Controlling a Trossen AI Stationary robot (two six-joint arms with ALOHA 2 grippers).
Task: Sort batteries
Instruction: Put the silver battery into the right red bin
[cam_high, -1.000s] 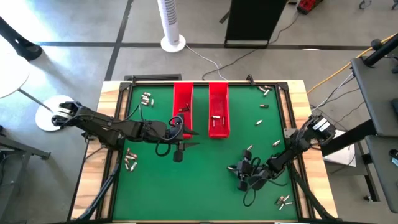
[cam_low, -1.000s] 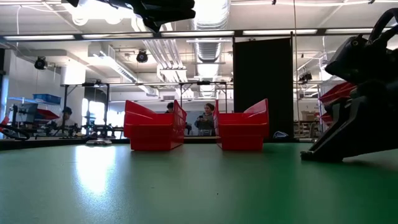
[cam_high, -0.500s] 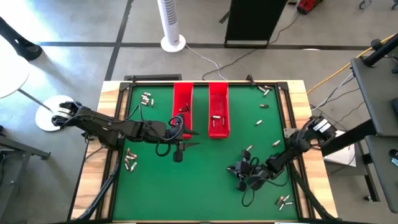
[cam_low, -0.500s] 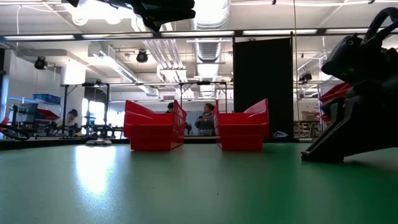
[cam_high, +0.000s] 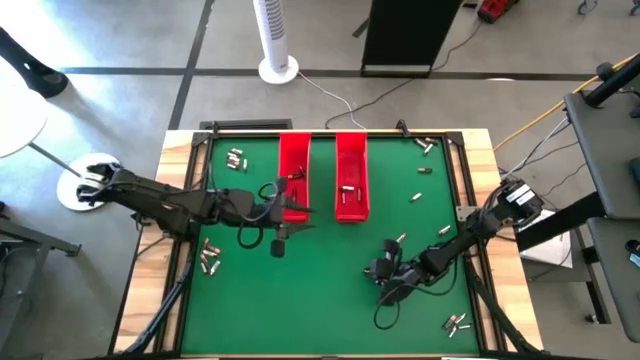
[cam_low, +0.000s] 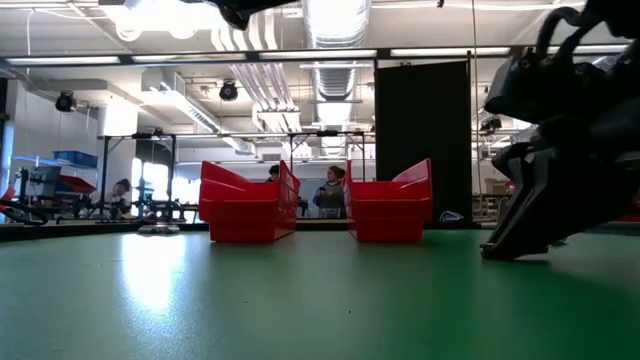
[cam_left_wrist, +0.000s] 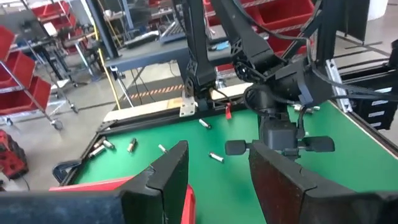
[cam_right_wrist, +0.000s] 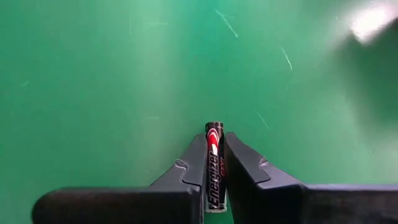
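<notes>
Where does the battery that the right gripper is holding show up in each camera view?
High view: hidden under the right gripper, on the green mat right of centre.
Low view: not visible; only the dark right arm at the right edge.
Left wrist view: not discernible.
Right wrist view: the black and red battery, clamped between the fingers.
Shared landmark: the green mat.

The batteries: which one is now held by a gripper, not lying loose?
The black-and-red battery, clamped between the right gripper's fingers above the green mat; the others lie loose.
</notes>
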